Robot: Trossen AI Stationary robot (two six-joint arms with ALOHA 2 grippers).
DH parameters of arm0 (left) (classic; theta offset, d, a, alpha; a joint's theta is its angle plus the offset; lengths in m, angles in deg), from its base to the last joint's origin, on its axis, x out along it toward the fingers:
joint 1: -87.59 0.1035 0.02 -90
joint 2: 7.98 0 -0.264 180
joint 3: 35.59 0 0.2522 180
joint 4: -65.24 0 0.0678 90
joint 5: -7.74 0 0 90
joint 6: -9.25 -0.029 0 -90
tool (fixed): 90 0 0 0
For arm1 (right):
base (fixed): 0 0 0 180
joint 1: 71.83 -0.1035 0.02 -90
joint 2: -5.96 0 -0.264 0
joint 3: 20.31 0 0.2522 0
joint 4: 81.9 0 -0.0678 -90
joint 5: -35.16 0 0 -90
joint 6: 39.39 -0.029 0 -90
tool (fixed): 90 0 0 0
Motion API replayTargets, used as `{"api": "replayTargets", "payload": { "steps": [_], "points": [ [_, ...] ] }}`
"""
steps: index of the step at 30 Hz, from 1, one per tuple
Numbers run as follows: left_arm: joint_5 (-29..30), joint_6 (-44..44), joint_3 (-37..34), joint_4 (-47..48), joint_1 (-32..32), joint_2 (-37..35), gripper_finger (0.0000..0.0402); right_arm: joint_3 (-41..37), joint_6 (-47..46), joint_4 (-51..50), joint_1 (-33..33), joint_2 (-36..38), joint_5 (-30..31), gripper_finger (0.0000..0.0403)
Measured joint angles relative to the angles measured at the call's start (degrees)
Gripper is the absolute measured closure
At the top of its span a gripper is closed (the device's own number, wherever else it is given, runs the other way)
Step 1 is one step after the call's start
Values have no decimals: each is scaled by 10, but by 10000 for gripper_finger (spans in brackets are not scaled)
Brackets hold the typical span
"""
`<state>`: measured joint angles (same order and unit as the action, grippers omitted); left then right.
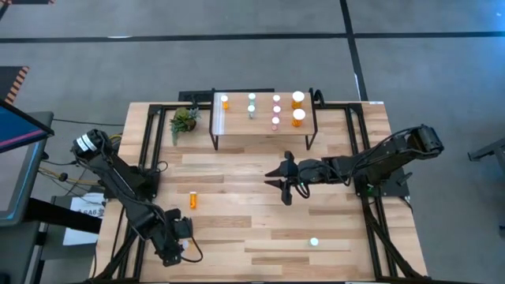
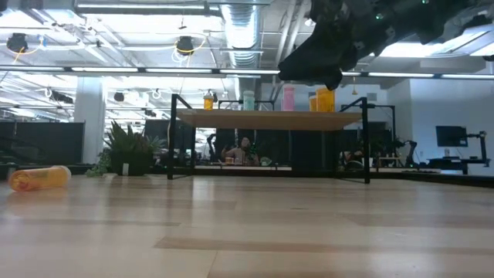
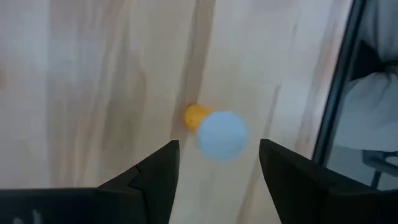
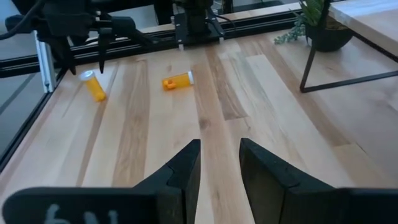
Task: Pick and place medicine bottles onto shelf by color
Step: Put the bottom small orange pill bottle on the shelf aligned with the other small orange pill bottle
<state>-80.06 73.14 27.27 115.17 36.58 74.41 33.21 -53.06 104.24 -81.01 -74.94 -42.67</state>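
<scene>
Left gripper [image 3: 219,148] poised above orange bottle [image 3: 221,132] near table's left front corner, jaws apart, straddling its white cap, not touching; apparently set for top-down grasp. Right gripper [image 1: 286,188] waiting before shelf [image 1: 237,126], jaws narrowly apart, empty. Second orange bottle [image 1: 192,199] lying loose, teal bottle [image 1: 314,242] upright, both unsorted

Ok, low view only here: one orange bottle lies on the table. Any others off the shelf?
Observer: Yes, a teal bottle stands alone on the table, on the right arm's side, far from the shelf.
Operator: Where is the left gripper?
Observer: The left gripper hangs open over a second orange bottle, with the white cap between its fingers.
Operator: And the right one?
Observer: The right gripper is open and empty, out in front of the shelf.
</scene>
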Motion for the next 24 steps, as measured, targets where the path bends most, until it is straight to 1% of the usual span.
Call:
{"api": "replayTargets", "payload": {
  "steps": [10,16,24],
  "points": [
    [18,-8,0,-1,0,2,211,0,0,0,-3,0,0,269],
    [43,-19,0,-2,0,2,220,0,0,0,-3,0,0,270],
    [45,-20,0,-19,0,2,223,0,0,0,-3,0,0,270]
  ]
}}
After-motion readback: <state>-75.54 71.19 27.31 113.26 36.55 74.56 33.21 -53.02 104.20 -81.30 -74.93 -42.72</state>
